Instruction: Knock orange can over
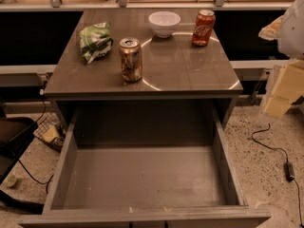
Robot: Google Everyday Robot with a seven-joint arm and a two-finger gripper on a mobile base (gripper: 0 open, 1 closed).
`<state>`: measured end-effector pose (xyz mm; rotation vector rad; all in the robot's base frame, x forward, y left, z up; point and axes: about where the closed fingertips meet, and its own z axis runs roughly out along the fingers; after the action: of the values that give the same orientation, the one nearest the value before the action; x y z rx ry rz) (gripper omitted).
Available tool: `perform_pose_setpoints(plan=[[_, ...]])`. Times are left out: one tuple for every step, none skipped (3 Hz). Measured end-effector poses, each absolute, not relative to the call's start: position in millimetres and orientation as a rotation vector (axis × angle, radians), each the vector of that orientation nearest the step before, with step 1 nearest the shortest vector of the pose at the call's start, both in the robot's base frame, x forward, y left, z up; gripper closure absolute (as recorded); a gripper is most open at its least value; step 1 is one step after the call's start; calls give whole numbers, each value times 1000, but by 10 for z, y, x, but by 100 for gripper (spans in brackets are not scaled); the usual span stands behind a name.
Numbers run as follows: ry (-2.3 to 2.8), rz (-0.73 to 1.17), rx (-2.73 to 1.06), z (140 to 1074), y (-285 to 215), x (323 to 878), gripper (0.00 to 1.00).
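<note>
The orange can [130, 59] stands upright near the front left of the grey countertop [180, 75]. It has a mottled orange-brown label and a silver top with a pull tab. My gripper [279, 99] is a pale blocky shape at the right edge of the view. It hangs beyond the right side of the cabinet, far from the can and touching nothing.
A red cola can [203, 28] stands at the back right, a white bowl [164, 23] at the back middle and a green chip bag [95, 41] at the back left. An open grey drawer [142, 177] juts out below the counter. Cables [273, 148] lie on the floor.
</note>
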<state>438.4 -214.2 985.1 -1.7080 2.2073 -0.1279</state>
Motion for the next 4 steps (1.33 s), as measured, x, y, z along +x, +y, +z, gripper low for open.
perform_pose_setpoints(plan=[[2207, -128, -1708, 9851, -2142, 4384, 0], [2194, -116, -1682, 9885, -2138, 4424, 0], [2101, -25, -1595, 9956, -2058, 4710, 0], [1928, 132, -1448, 9940, -1940, 5255, 0]])
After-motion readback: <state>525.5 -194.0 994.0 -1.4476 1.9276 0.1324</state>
